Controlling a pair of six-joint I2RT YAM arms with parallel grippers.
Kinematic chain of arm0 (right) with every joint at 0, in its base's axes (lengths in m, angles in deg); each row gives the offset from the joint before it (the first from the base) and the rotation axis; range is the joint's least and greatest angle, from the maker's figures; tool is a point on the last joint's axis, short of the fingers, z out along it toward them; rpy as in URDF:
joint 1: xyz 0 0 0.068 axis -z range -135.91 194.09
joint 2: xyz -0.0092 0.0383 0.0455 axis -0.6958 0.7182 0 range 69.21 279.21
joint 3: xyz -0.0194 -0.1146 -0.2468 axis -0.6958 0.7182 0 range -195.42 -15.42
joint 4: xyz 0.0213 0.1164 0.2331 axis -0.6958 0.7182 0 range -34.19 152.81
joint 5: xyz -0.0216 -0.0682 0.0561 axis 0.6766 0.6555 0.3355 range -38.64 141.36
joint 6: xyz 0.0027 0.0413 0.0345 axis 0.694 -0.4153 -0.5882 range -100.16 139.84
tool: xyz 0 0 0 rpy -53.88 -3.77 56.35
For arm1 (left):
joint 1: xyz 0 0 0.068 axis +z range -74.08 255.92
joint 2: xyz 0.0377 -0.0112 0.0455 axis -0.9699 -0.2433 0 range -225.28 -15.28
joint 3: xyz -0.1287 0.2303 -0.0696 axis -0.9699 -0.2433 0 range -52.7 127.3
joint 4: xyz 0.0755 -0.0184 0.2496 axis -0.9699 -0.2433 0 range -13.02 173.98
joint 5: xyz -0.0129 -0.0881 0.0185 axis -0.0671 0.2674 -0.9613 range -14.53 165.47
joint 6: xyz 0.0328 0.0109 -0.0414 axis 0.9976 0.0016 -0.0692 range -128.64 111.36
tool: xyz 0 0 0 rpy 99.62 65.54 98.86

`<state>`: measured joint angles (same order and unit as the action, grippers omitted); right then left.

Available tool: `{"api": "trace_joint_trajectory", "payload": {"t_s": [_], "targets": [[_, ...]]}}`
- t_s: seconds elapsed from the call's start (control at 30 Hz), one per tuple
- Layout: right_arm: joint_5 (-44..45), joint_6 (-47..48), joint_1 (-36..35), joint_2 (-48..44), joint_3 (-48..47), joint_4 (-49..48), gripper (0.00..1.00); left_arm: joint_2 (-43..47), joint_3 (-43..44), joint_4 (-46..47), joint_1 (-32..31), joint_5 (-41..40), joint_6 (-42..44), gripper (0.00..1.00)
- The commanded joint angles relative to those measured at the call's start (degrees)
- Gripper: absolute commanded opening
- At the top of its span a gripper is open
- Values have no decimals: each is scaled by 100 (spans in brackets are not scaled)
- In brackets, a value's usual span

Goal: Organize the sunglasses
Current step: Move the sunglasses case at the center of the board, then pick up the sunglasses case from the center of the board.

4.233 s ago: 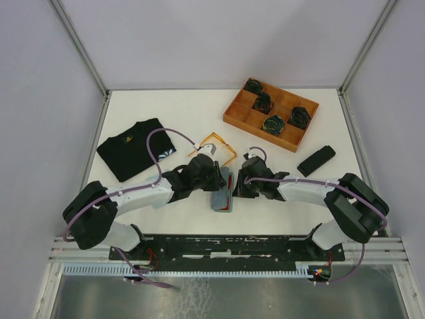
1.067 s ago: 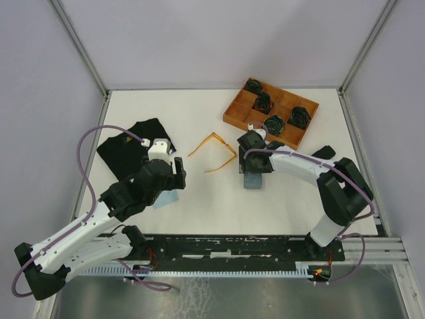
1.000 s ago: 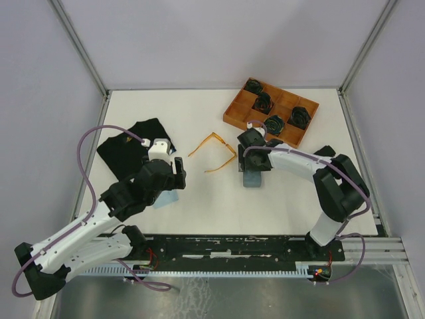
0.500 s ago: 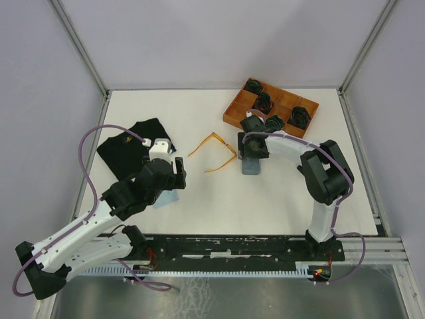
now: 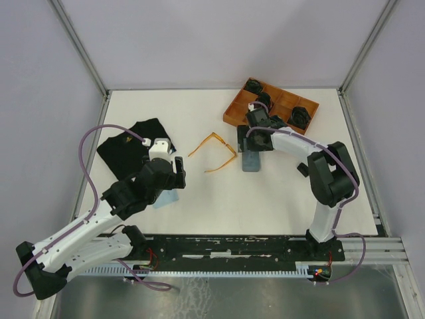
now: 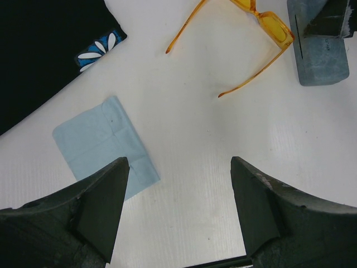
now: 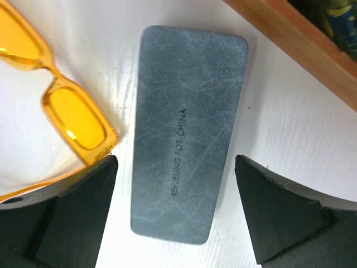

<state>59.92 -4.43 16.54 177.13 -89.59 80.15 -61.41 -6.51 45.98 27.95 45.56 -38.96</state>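
The translucent orange sunglasses lie unfolded on the white table, arms pointing to the left; they also show in the left wrist view and the right wrist view. Just right of them lies a grey-blue case, closed and flat. My right gripper hovers over the case, open, with a gap showing between each finger and the case's sides. My left gripper stands open above bare table beside a light blue cloth, holding nothing.
A wooden compartment tray with dark rolled items stands at the back right, close behind the case. A black shirt lies at the left. The light blue cloth sits under the left wrist.
The right arm carried the grey-blue case away from the near edge toward the tray, set it beside the orange sunglasses and opened its jaws. The left arm has stayed put over the last second.
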Motion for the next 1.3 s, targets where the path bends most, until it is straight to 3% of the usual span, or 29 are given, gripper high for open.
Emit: {"api": "trace_joint_trajectory", "payload": {"t_s": [0.0, 0.13, 0.3, 0.57, 0.83, 1.27], "targets": [[-238, 80, 47, -753, 0, -59, 94, 23, 78, 91, 46, -98, 255, 80], [89, -282, 87, -1283, 263, 122, 94, 33, 70, 85, 52, -94, 254, 81], [1663, -1406, 321, -2222, 746, 1000, 94, 34, 71, 91, 51, -77, 255, 80], [2164, -2439, 1904, -3866, 2076, 1310, 95, 33, 73, 115, 50, -22, 277, 80], [1408, -2282, 2997, -2950, 1778, 1124, 99, 21, 74, 117, 52, 10, 290, 80], [756, -2187, 3287, -1823, 1552, 263, 99, -28, 70, 140, 50, 64, 308, 80]]}}
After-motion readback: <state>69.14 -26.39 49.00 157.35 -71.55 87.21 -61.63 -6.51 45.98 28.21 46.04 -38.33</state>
